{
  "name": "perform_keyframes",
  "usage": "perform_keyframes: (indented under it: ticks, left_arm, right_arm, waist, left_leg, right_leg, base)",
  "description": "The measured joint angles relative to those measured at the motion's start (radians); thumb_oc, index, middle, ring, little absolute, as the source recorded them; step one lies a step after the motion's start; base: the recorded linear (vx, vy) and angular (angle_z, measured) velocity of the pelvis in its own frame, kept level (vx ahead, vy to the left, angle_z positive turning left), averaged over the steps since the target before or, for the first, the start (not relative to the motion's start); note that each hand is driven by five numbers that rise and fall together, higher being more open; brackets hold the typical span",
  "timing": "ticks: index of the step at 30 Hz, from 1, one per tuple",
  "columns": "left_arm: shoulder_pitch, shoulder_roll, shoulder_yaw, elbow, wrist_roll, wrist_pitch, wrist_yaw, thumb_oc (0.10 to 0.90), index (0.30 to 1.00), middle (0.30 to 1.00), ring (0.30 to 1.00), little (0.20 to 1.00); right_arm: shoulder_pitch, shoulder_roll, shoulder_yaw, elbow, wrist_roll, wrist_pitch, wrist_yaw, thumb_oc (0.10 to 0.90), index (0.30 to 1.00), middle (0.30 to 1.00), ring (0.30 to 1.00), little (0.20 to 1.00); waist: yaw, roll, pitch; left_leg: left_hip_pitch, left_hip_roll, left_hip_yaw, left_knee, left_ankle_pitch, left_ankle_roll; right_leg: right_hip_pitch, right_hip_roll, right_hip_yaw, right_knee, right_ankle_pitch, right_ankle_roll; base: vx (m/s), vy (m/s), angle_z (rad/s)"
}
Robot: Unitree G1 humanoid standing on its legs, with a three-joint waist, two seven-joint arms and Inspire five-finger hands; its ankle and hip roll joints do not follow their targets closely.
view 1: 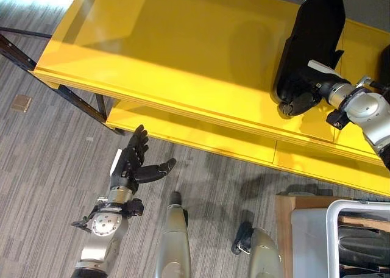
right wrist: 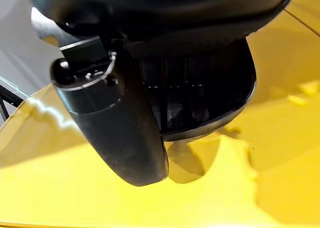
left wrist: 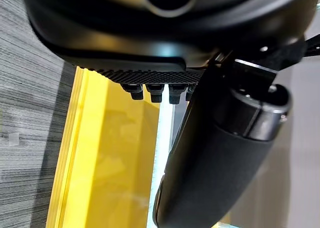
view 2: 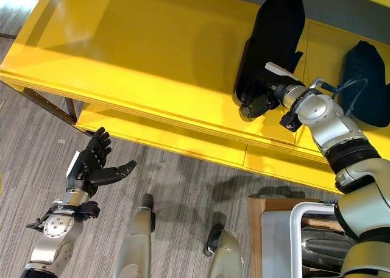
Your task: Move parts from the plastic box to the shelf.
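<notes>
Placing: setting a black part (view 2: 271, 43) down on the yellow shelf (view 2: 140, 52), toward its right end near the front edge.
Right hand (view 2: 259, 104): gripping the part's lower end, fingers curled round it.
Left hand (view 1: 131, 162): idling over the floor, fingers relaxed, carrying nothing.
Next, judging: loosening the fingers, then reaching back to the plastic box (view 1: 356, 238).
</notes>
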Motion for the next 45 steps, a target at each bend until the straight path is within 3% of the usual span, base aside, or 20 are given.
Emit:
perform_keyframes:
  ticks: [3,4,5,6,7,33,45]
  left_arm:
    - [0.006,0.000,0.000,0.000,0.000,-0.001,0.000,0.900,1.000,1.000,1.000,1.000]
    - [0.008,0.000,0.000,0.000,0.000,-0.001,0.000,0.900,1.000,1.000,1.000,1.000]
    - [0.009,0.000,0.000,0.000,0.000,-0.001,0.000,0.900,1.000,1.000,1.000,1.000]
    - [0.009,0.000,0.000,0.000,0.000,-0.001,0.000,0.900,1.000,1.000,1.000,1.000]
    - [0.009,0.000,0.000,0.000,0.000,-0.001,0.001,0.900,1.000,1.000,1.000,1.000]
    - [0.008,0.000,0.013,-0.001,-0.037,-0.004,0.000,0.900,1.000,1.000,1.000,1.000]
    - [-0.008,0.000,0.031,-0.001,-0.036,-0.003,-0.001,0.900,1.000,1.000,1.000,1.000]
  right_arm:
    - [-0.005,-0.002,0.001,0.004,0.000,-0.001,-0.001,0.400,0.300,0.300,0.300,0.300]
    - [-0.005,-0.002,0.001,0.004,0.000,-0.001,-0.001,0.600,0.580,0.580,0.580,0.580]
    - [-0.005,-0.002,0.001,0.004,0.000,-0.001,-0.001,0.624,0.613,0.613,0.613,0.613]
    - [-0.005,-0.002,0.001,0.004,0.000,-0.001,-0.001,0.792,0.849,0.849,0.849,0.849]
    - [-0.008,-0.002,0.001,0.004,-0.004,-0.002,-0.001,0.900,1.000,1.000,1.000,1.000]
    - [-0.070,-0.006,0.038,-0.046,-0.018,-0.005,0.009,0.900,1.000,1.000,1.000,1.000]
    - [-0.072,-0.061,0.042,-0.150,-0.009,-0.003,0.045,0.900,1.000,1.000,1.000,1.000]
  waist:
    - [0.002,0.000,0.000]
    - [0.002,0.000,0.000]
    - [0.002,0.000,0.000]
    - [0.002,0.000,0.000]
    - [0.002,0.000,0.000]
    - [0.000,0.000,0.000]
    - [-0.007,-0.003,-0.001]
  left_leg:
    - [-0.004,-0.001,-0.008,0.001,-0.001,0.000]
    - [-0.005,-0.001,-0.010,0.001,-0.001,0.000]
    - [-0.007,-0.001,-0.012,0.002,-0.001,0.000]
    - [-0.008,-0.001,-0.014,0.002,-0.001,0.000]
    - [-0.010,-0.001,-0.017,0.002,0.000,-0.001]
    - [-0.026,0.002,-0.029,0.003,0.010,-0.016]
    - [-0.005,0.003,-0.037,0.005,0.011,-0.016]
  right_leg:
    - [0.000,-0.001,-0.009,0.008,-0.010,-0.004]
    - [-0.001,-0.001,-0.011,0.010,-0.012,-0.005]
    - [-0.001,-0.001,-0.014,0.012,-0.014,-0.007]
    - [-0.002,-0.001,-0.015,0.013,-0.015,-0.007]
    - [-0.003,-0.001,-0.018,0.014,-0.016,-0.008]
    - [-0.028,0.000,-0.018,0.038,-0.028,-0.019]
    - [0.002,0.004,-0.025,0.033,-0.027,-0.019]
  base:
    - [0.01,-0.002,0.06]
    - [0.01,-0.008,0.05]
    - [0.01,-0.007,0.04]
    - [0.00,-0.003,0.04]
    - [0.00,0.000,0.04]
    - [-0.01,0.001,0.00]
    - [0.00,0.000,0.00]
